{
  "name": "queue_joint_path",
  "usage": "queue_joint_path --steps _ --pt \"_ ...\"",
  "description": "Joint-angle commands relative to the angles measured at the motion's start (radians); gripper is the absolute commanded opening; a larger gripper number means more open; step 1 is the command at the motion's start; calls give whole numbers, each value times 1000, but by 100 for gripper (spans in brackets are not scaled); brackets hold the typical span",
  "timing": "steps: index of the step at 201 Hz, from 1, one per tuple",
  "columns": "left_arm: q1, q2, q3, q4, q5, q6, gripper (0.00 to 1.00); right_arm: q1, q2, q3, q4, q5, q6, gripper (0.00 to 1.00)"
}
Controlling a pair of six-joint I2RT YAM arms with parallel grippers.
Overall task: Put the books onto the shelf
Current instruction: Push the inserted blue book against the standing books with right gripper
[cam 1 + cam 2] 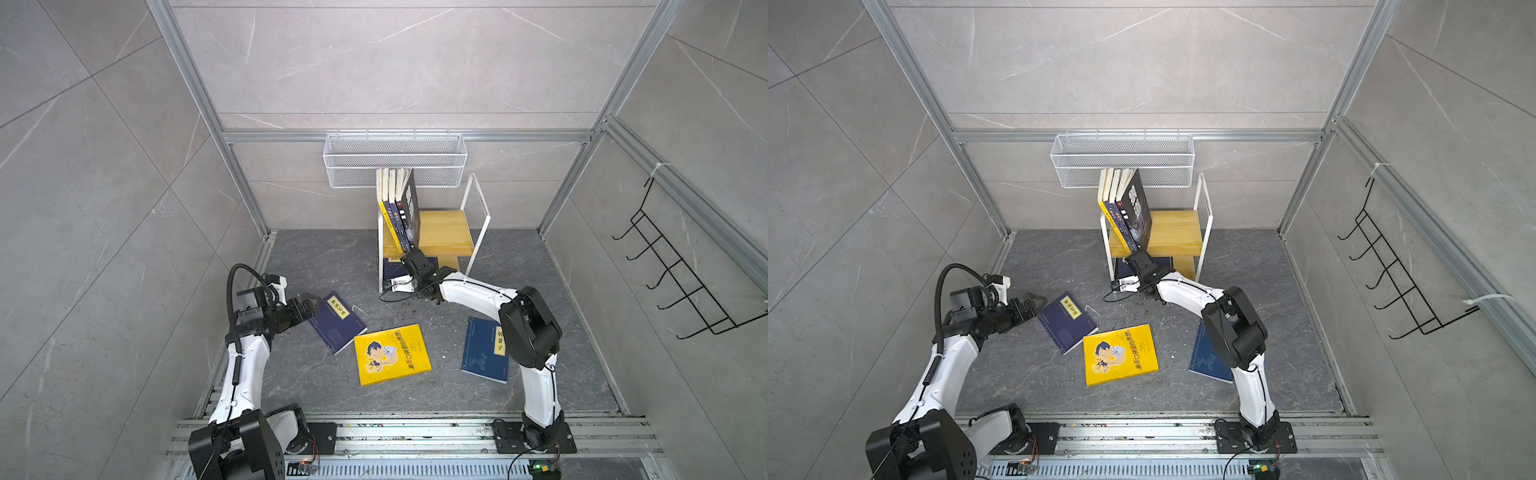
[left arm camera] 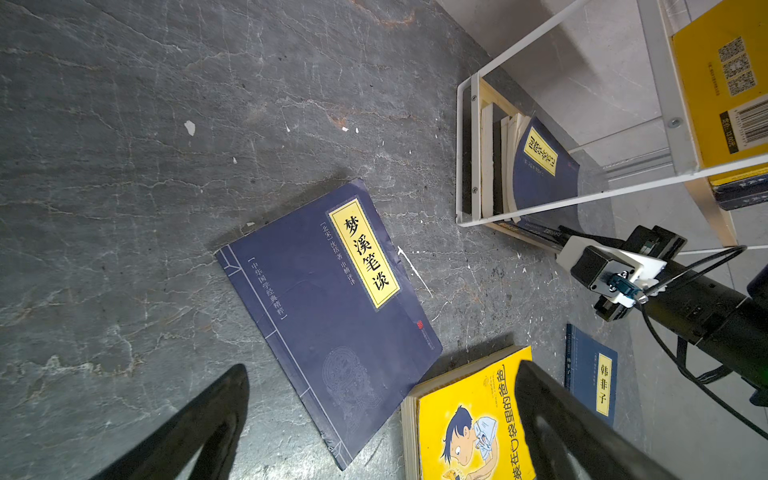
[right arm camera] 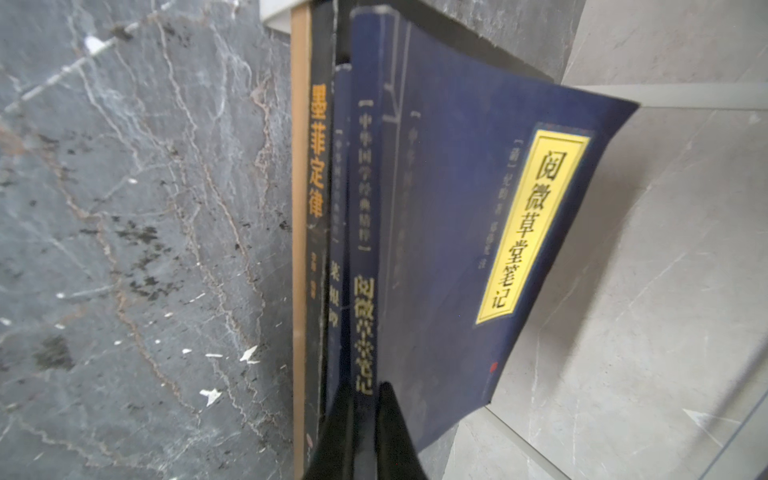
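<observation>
- On the lower tier of the shelf [image 1: 440,232], the right gripper [image 3: 365,415] is pinched tight on the foot of the spine of a navy book [image 3: 457,249] lying flat. The book's front cover, with its yellow label, curls away from the pages.
- Just beneath that spine lie a second navy spine [image 3: 340,208] and a black spine with orange characters [image 3: 318,187], stacked at the frame's left end as the top views show it.
- Upper tier: a row of books [image 1: 399,208] stands at the left end, leaning left. The outermost is a black cover with white characters [image 1: 1138,212].
- Left gripper [image 1: 311,305] hangs with its jaws spread wide and nothing between them, over one edge of a flat navy book [image 1: 338,328] on the dark floor [image 1: 316,257].
- Yellow cartoon book [image 1: 390,353] lies face up just beside that one. Contact between the two cannot be told.
- Another floor-lying navy book [image 1: 484,353] sits partly hidden under the right arm's elbow.
- Wire basket [image 1: 395,160] hangs on the back wall above the shelf, and a black hook rack [image 1: 673,270] hangs on the right wall.
</observation>
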Motion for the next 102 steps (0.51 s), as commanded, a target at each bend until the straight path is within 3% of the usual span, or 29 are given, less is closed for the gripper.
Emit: queue_joint_path --steps 1,102 --pt "9 -5 32 8 22 15 100 -7 46 38 -50 19 52 3" --pt "18 -3 33 8 23 14 100 -22 9 -7 -56 2 37 3"
